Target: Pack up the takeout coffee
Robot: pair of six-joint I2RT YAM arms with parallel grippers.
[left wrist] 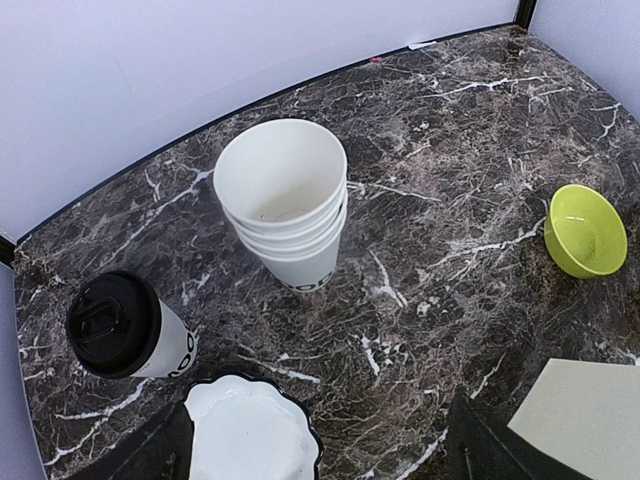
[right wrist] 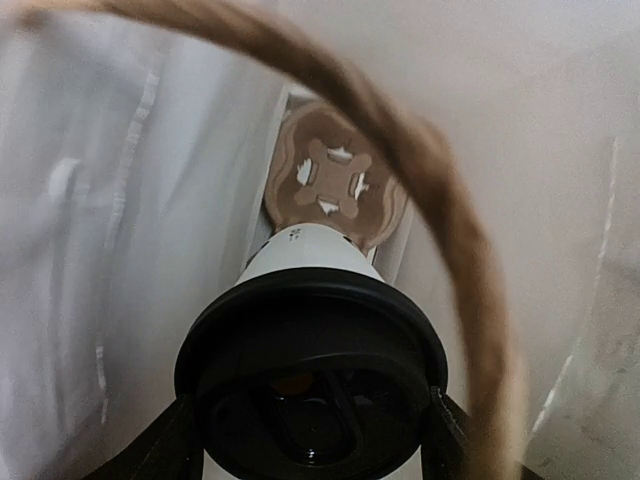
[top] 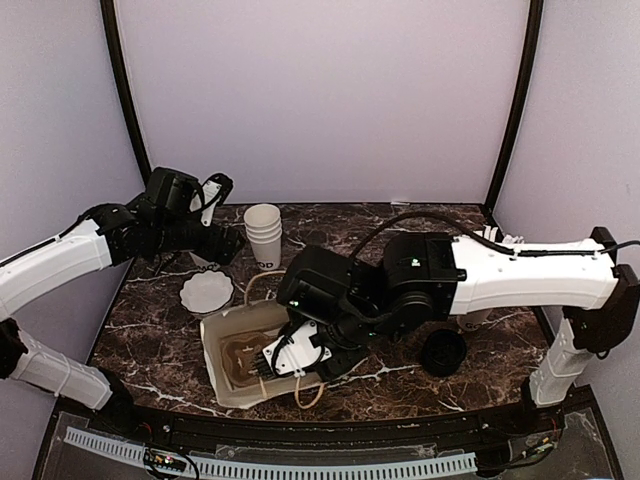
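My right gripper (right wrist: 310, 440) is shut on a takeout coffee cup (right wrist: 312, 350), white with a black lid; a finger (right wrist: 168, 445) shows on each side of the lid. The cup hangs in the mouth of a white paper bag (right wrist: 130, 200), above a brown cardboard cup holder (right wrist: 335, 185) at its bottom. From above, that gripper (top: 298, 358) is at the bag (top: 222, 345). A second lidded coffee cup (left wrist: 125, 325) stands on the marble, left of my left gripper (left wrist: 315, 452). That gripper (top: 228, 248) is open and holds nothing.
A stack of empty white cups (left wrist: 285, 200) stands mid-table, also seen from above (top: 263, 233). A white scalloped dish (left wrist: 250, 435) lies under the left gripper. A lime-green bowl (left wrist: 585, 230) sits to the right. A loose black lid (top: 442, 352) lies near the right arm. The bag's rope handle (right wrist: 455, 250) arcs beside the held cup.
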